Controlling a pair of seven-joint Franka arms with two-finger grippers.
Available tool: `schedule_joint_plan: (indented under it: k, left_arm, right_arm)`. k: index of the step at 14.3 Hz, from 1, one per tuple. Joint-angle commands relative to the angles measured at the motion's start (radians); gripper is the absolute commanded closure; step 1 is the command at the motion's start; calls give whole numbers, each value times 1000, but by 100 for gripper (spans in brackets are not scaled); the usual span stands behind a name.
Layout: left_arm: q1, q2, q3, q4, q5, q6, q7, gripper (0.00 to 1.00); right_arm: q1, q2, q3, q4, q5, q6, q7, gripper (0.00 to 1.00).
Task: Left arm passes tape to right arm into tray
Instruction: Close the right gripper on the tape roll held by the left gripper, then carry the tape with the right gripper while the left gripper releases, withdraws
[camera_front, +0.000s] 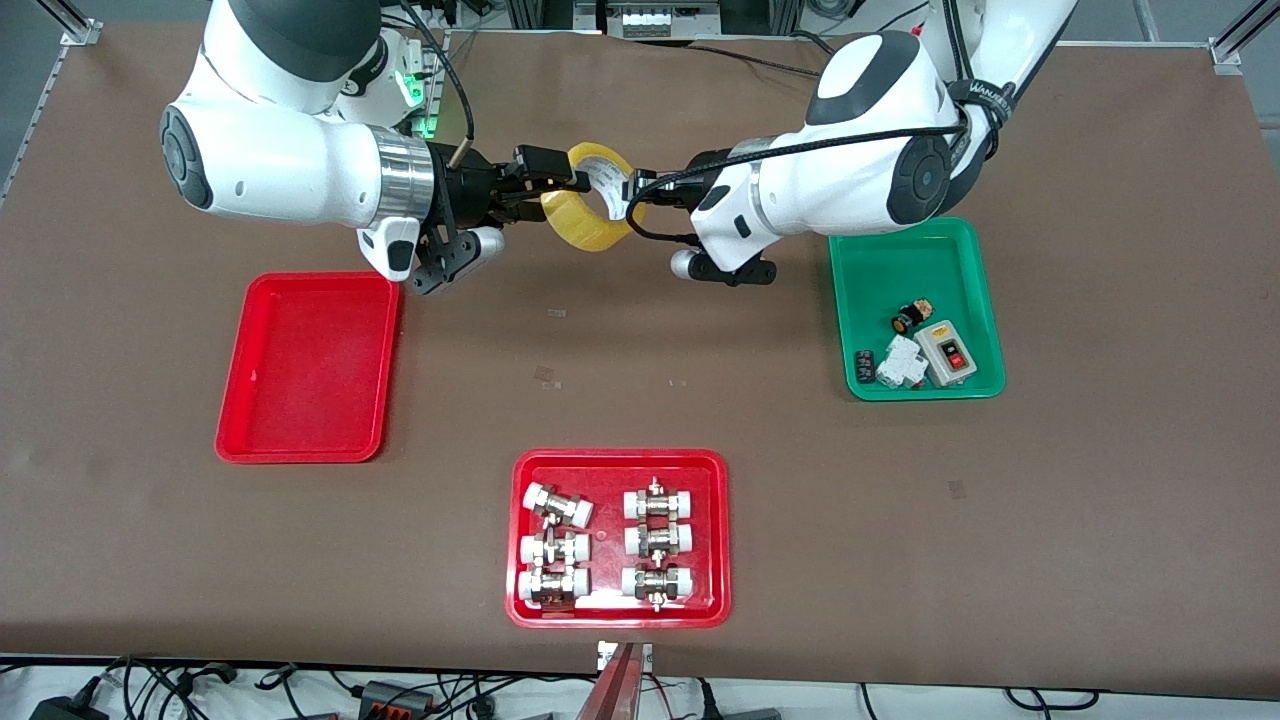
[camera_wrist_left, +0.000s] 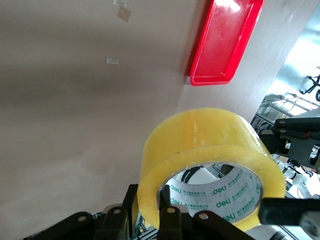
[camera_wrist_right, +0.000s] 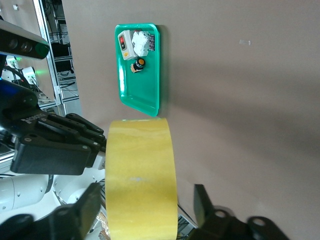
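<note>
Lower edge of tape (camera_wrist_left: 210, 150) cut off in right wrist view; right tool (camera_wrist_right: 145, 210) partly cropped in right wrist view; small items in green tray (camera_front: 912, 270) too small to identify.

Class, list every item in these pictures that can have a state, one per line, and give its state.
tape: off the table, in the air between the two grippers.
left gripper: shut on the tape's wall.
right gripper: open, one finger on each side of the tape.
plain red tray: empty.
green tray: holds small electrical parts.
fittings tray: holds six fittings.
</note>
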Motion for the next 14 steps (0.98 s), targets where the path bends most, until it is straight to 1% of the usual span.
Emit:
schedule_joint_plan:
  k: [1,2,3,4,7,8,9,10,12,14]
  left_arm:
    - [4,5,-1,30,-22,-26,6,100]
    - [4,7,-1,30,-22,-26,6,100]
    - [4,7,-1,30,-22,-26,6,100]
    - [4,5,-1,30,-22,-26,6,100]
    - [7,5,1,30,-22,-27,3,99]
    - [10,5,1,30,-22,-29,-8,81]
    - [11,2,4,30,-12,-50,-2,18]
    - [17,1,7,34,-12,-73,-2,0]
    - [47,1,2,40,-12,-89,-5,0]
    - [92,-5,7,44,-9,-156,-5,0]
  right_arm:
    - [2,6,-5,7,23,-25,6,63]
    - [2,7,-5,7,23,-26,4,72]
    - [2,7,-5,9,23,-26,4,77]
    - [2,7,-5,9,23,-26,3,79]
    - [0,7,-5,9,23,-26,1,79]
    - [0,10,-5,9,23,-26,1,79]
    - [0,10,-5,9,23,-28,1,79]
    - [0,10,-5,9,23,-28,0,79]
    - [0,12,-5,9,23,-28,0,79]
    - [0,12,-5,9,23,-28,-5,79]
